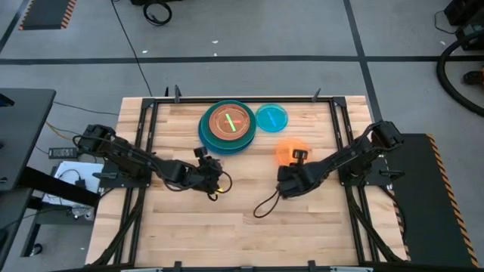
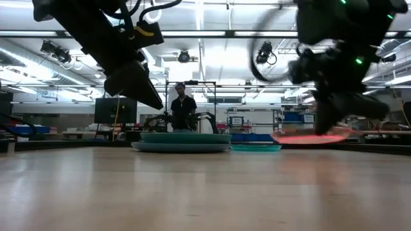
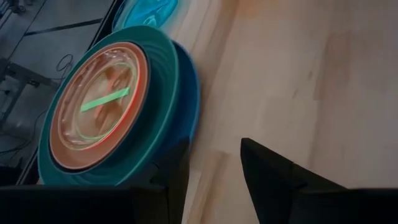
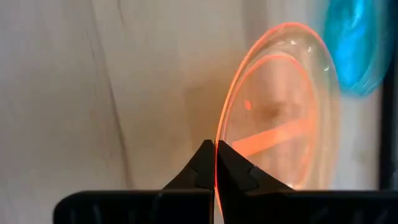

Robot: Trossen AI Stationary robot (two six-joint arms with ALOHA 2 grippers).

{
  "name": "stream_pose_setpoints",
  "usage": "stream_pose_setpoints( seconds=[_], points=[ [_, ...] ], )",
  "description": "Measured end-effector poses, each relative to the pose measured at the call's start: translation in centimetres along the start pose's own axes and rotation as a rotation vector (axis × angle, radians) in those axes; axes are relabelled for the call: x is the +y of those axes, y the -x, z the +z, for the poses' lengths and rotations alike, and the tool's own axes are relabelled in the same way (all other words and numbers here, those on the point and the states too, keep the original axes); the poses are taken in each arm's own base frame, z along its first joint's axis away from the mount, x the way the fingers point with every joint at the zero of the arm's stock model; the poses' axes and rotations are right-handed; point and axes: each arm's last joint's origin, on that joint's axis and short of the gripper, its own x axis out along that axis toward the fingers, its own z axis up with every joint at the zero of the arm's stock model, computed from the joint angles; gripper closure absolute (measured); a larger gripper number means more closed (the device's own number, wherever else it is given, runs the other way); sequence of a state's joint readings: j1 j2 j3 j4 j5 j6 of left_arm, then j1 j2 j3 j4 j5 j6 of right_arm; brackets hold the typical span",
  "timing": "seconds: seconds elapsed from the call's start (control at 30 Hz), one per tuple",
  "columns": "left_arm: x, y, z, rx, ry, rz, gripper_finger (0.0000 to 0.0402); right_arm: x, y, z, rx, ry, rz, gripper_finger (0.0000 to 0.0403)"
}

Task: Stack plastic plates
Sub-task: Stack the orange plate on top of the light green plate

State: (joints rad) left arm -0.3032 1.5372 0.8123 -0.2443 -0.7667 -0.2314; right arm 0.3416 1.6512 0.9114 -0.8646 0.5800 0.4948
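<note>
The right claw (image 4: pixel 214 163) is clenched on the near rim of the orange plate (image 4: pixel 280 112), its two dark fingers meeting edge-on across the thin lip. In the judgement of this report, that rim pinch is the only grip a flat disc offers, and it leaves the underside free for setting down. The low view shows the plate carried level and clear of the bench (image 1: pixel 242 227), right of centre.

The orange plate is small, round, translucent and glossy, with a raised ring inside its rim. Just beyond it, at the far edge, the cyan plate (image 1: pixel 271 117) lies flat on the wood, equally small and translucent.

To the left of the cyan plate, and touching or nearly touching it, sits the stack (image 1: pixel 227 127): broad blue and teal plates at the bottom, a tan-brown one above, and small see-through plates on top showing a lime green streak. Largest-below ordering keeps the pile stable; the orange plate likely belongs on top.

The left claw (image 3: pixel 211 171) hovers released and empty, near side of the stack, fingers apart.

The bench is pale planked wood, smooth, framed by dark rails.
</note>
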Motion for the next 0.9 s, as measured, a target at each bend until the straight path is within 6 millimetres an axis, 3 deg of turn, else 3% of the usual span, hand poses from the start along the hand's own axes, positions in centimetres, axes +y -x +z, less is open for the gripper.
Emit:
stream_pose_setpoints(
  seconds=[0.23,0.5,0.67,0.9],
  points=[
    [-0.8,0.7,-0.2,-0.011,-0.021,-0.025,0.0251,-1.5,1.2,3.5,-0.131,0.088,-0.043,0.0394],
    [-2.7,2.3,-2.5,-0.062,-0.064,-0.097,0.0251,-3.9,-0.2,7.4,-0.319,0.235,0.005,0.0394],
    [-2.5,2.7,-3.3,-0.064,-0.036,-0.104,0.0251,-6.2,-1.1,9.1,-0.400,0.283,0.031,0.0394],
    [-0.5,3.5,-4.7,-0.076,-0.007,-0.107,0.0251,-8.9,-1.8,10.6,-0.482,0.345,0.007,0.0394]
  ],
)
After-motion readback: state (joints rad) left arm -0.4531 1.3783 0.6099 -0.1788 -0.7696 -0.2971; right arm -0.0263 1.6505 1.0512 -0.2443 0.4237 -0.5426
